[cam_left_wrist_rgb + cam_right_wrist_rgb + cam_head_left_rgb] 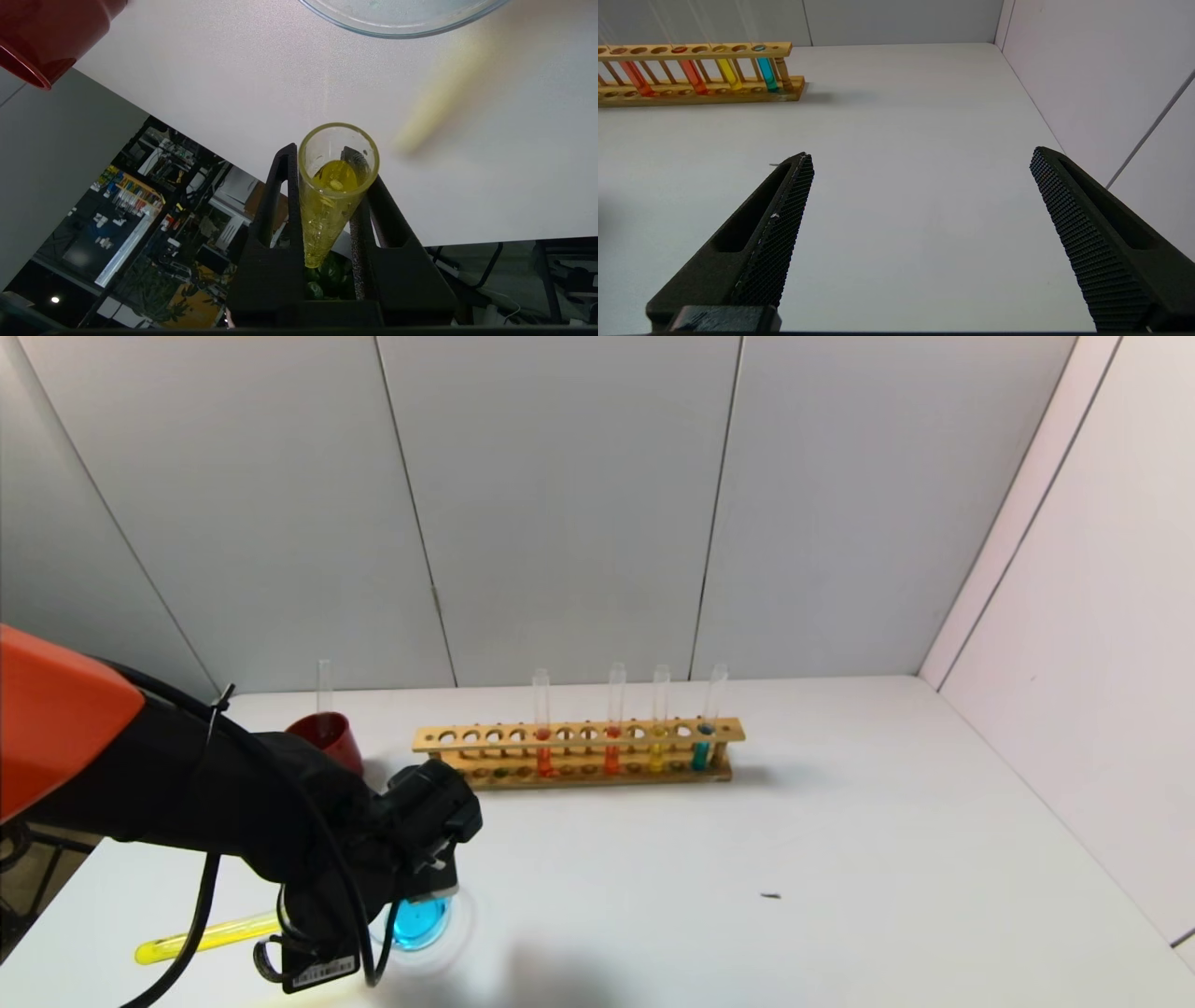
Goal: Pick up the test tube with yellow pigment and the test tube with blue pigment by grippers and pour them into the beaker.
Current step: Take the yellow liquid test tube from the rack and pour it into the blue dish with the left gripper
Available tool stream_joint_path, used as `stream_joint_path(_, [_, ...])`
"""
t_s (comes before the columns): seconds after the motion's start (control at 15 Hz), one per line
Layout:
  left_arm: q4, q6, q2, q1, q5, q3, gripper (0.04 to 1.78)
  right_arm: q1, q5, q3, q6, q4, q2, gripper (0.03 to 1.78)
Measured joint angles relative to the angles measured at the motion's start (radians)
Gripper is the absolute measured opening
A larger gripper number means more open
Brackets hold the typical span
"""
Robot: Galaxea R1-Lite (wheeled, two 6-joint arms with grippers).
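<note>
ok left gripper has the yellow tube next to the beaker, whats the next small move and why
Probably tip the yellow tube further, mouth over the beaker. The left gripper is shut on it, lying nearly level beside the beaker, yellow liquid still inside. The beaker already holds blue liquid, so the yellow seems all that is left.

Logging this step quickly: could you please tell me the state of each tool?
Left tool: shut on the test tube with yellow pigment, beside the beaker.
Right tool: open, holding nothing.
</note>
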Motion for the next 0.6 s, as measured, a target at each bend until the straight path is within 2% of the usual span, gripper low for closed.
stream_joint_path(0.6, [0.091,0.002,0.087,0.001,0.016,-0.096,0.32,0.000,0.000,0.000,0.000,0.000,0.000,1.70])
